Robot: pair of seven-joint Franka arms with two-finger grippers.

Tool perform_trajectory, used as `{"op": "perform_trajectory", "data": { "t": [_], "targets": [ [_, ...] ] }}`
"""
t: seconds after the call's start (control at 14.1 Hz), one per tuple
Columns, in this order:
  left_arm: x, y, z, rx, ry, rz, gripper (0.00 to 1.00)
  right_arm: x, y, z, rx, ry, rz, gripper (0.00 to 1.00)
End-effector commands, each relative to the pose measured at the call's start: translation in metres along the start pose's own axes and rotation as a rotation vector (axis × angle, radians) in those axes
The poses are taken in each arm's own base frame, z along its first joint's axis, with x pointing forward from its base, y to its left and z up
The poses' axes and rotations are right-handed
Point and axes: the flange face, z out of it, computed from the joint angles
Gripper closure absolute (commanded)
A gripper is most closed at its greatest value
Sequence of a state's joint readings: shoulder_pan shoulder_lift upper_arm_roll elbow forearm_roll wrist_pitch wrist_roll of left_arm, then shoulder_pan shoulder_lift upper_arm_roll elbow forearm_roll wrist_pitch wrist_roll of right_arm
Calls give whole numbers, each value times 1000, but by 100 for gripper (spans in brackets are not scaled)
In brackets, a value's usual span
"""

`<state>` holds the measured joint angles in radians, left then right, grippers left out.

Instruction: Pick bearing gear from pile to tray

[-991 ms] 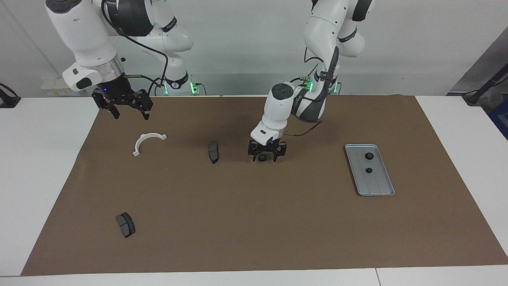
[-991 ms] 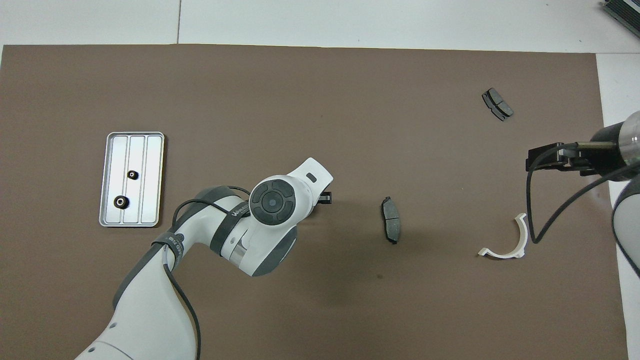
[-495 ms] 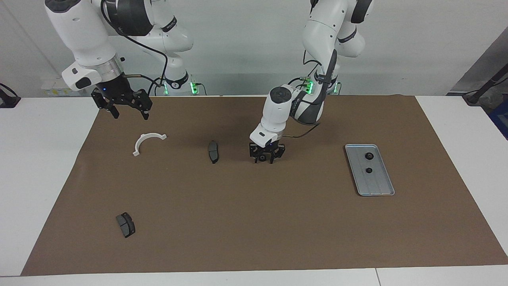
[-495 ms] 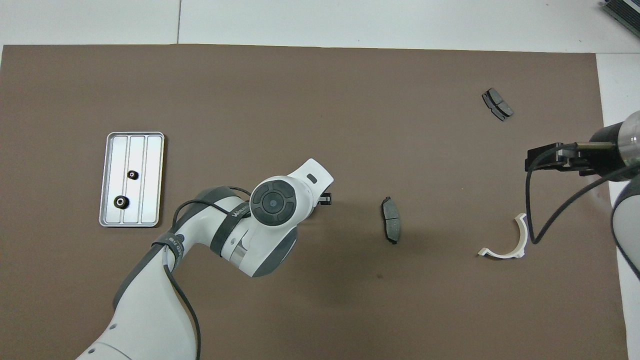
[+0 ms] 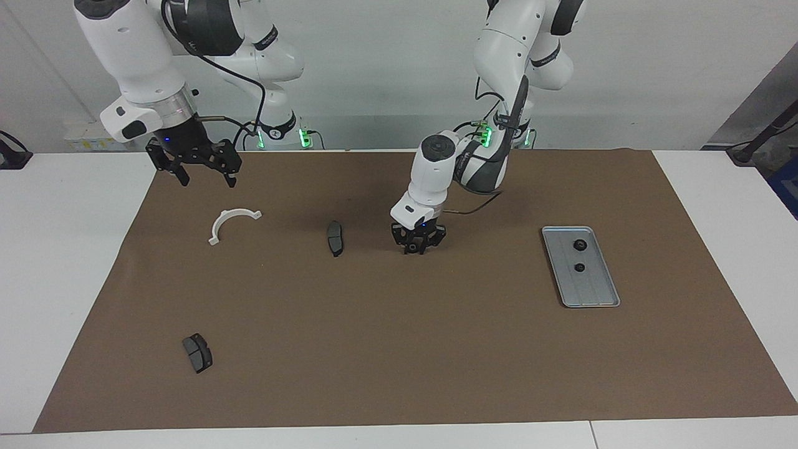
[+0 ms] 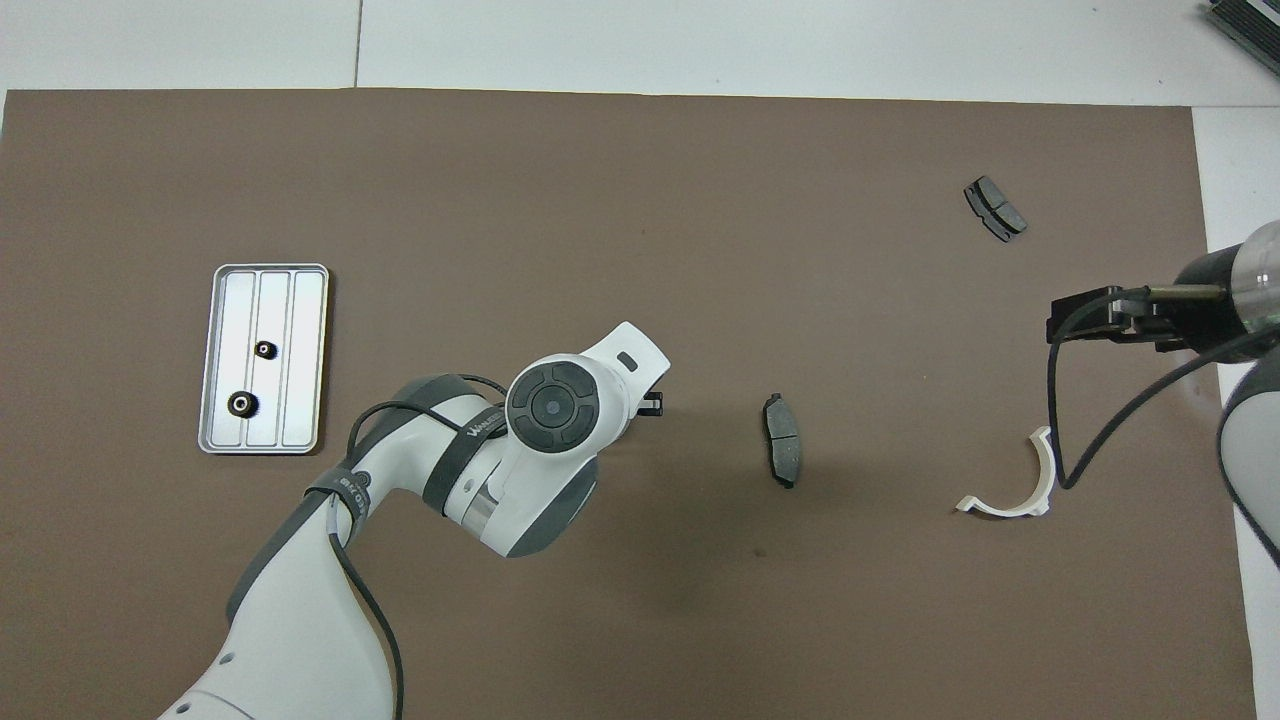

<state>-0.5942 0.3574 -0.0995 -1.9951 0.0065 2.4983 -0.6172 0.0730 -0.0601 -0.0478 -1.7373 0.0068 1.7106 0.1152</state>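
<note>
My left gripper point(image 5: 416, 249) is down on the brown mat near its middle, fingertips drawn in around a small black bearing gear point(image 5: 413, 249) that still rests on the mat. From overhead the left wrist point(image 6: 550, 405) hides both gripper and gear. The silver tray point(image 5: 593, 290) point(image 6: 302, 330) lies toward the left arm's end and holds two black bearing gears point(image 5: 580, 244) point(image 6: 241, 404). Of the pile, a white bracket point(image 5: 222, 219) and two dark pads remain scattered. My right gripper point(image 5: 202, 176) point(image 6: 1062, 322) waits open, raised over the mat's edge at the right arm's end.
One dark pad point(image 5: 335, 237) point(image 6: 782, 440) lies on the mat beside the left gripper, toward the right arm's end. A second pad point(image 5: 197, 352) point(image 6: 994, 208) lies far from the robots. The white bracket point(image 6: 1005, 510) lies under the right arm's cable.
The left gripper's fingers have closed in from wide apart onto the bearing gear on the mat. The right arm has barely moved.
</note>
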Motion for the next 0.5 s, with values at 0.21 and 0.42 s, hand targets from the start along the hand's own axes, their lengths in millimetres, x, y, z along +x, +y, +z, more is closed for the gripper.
{"op": "perform_trajectory", "data": {
  "t": [0.21,0.42],
  "targets": [
    [-12,4,8,21,-42,7,77,-5,2,-1,4,11,-24,0],
    [27,-2,-24,40,-59,-36,78,-5,2,-1,4,11,-24,0]
  ]
}}
